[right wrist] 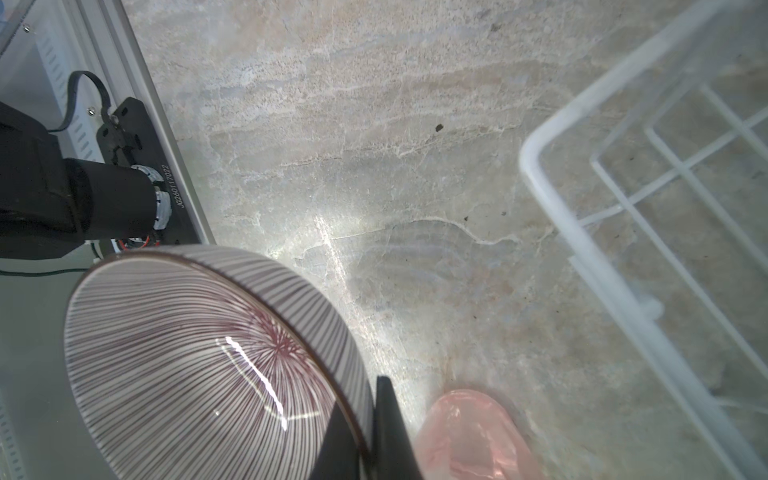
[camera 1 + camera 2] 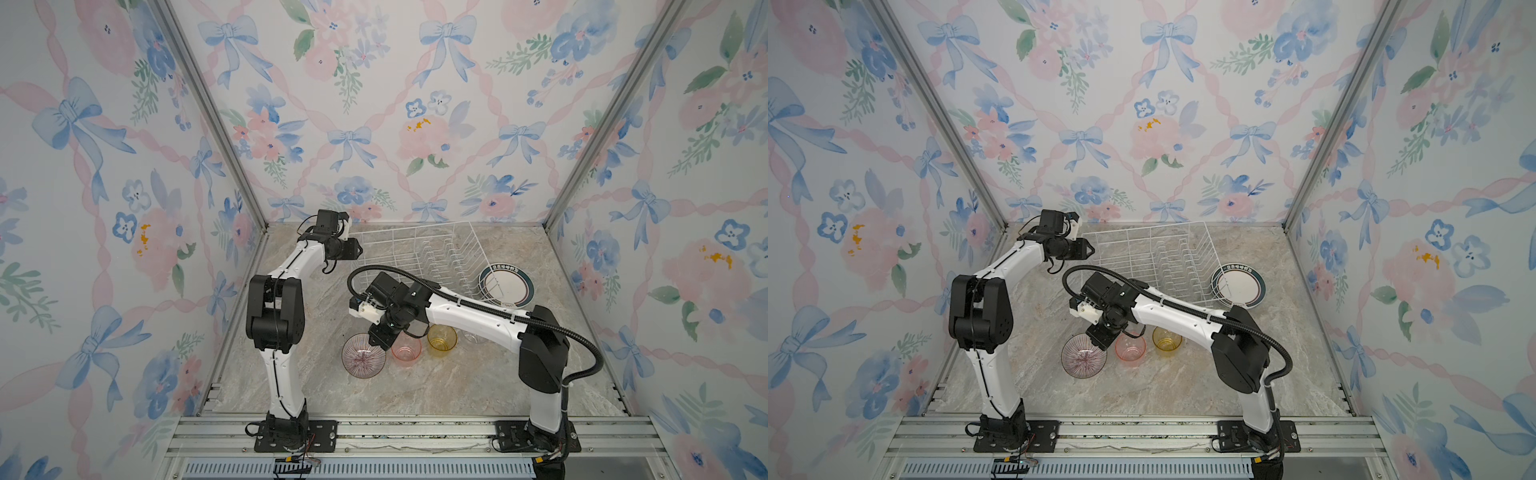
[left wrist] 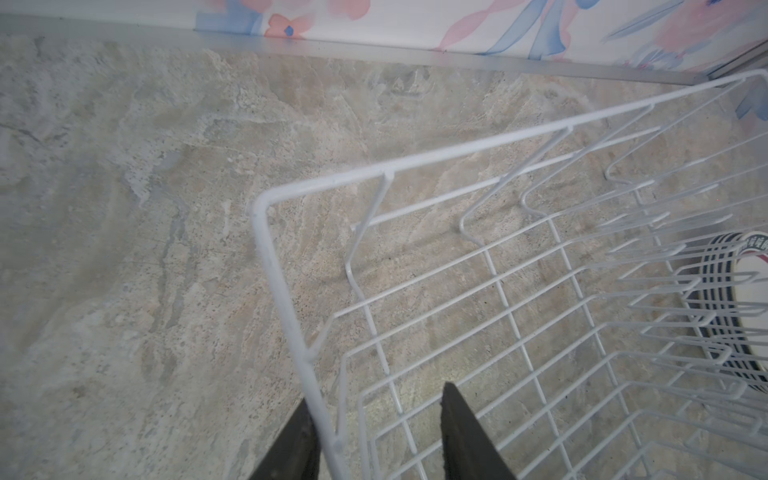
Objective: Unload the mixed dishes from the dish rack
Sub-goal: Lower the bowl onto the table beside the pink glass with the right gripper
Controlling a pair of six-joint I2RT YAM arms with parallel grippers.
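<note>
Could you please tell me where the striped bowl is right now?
In both top views the striped bowl is near the front of the marble tabletop, just left of the pink tumbler; the right pincer grips its rim.

Clear tumbler [image 2: 473, 336]: almost wholly hidden behind the right arm [image 2: 478, 316]; only a faint edge shows in a top view.
Plates [image 2: 505, 286]: stack partly screened by dish rack [image 2: 415, 227] wires and the arm; count unclear, lettering too small to read.
Pink tumbler [image 1: 469, 436]: blurred, cut off by the right wrist view's edge.
Striped bowl [image 1: 187, 353]: cut off likewise.
</note>
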